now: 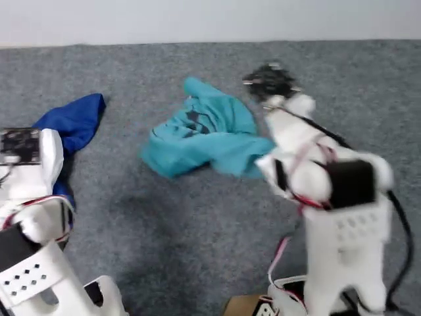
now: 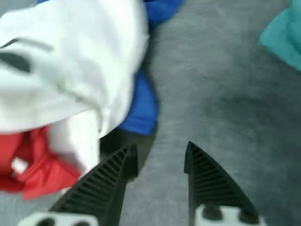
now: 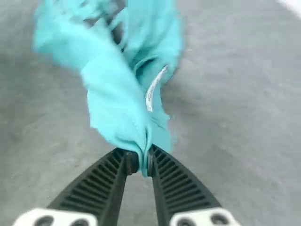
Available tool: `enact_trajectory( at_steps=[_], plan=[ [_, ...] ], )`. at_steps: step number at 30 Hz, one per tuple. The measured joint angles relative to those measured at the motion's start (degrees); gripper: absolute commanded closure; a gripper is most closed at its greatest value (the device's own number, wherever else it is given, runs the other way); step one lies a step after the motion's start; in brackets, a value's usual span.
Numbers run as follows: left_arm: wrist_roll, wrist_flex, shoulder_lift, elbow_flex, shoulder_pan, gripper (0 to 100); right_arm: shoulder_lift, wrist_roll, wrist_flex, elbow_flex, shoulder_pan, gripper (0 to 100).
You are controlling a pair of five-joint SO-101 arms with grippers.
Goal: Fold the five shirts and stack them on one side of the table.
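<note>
Over the table (image 3: pixel 244 94), right gripper (image 3: pixel 138 162) clamps teal shirt (image 3: pixel 117 103).

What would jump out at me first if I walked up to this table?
The crumpled teal shirt in the middle, one edge pinched in the right end effector. Then the heap of white shirt, blue shirt and red shirt just ahead of the open left end effector.

Seemingly carpeted table (image 1: pixel 171 230) holds teal shirt (image 1: pixel 197 141), blue shirt (image 1: pixel 75 118).

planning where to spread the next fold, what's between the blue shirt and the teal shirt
Nothing: the stretch of grey table between the blue shirt and the teal shirt is bare, as the high view shows.
</note>
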Motion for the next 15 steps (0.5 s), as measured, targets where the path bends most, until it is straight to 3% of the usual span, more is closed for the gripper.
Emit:
enact_trajectory(
  at_steps=[6, 11, 15],
  plan=[
    [2.9, -1.49, 0.88, 1.23, 15.91, 83, -2.9, 2.46, 0.0, 4.22, 8.09, 98.9],
    [3.6, -9.93, 10.55, 6.77, 28.75, 83, -2.9, 2.64, 0.0, 9.76, 8.53, 98.9],
    [3.43, -17.67, 23.21, 6.95, 33.76, 83, -2.9, 2.64, -0.53, 12.66, 8.88, 98.9]
  ],
)
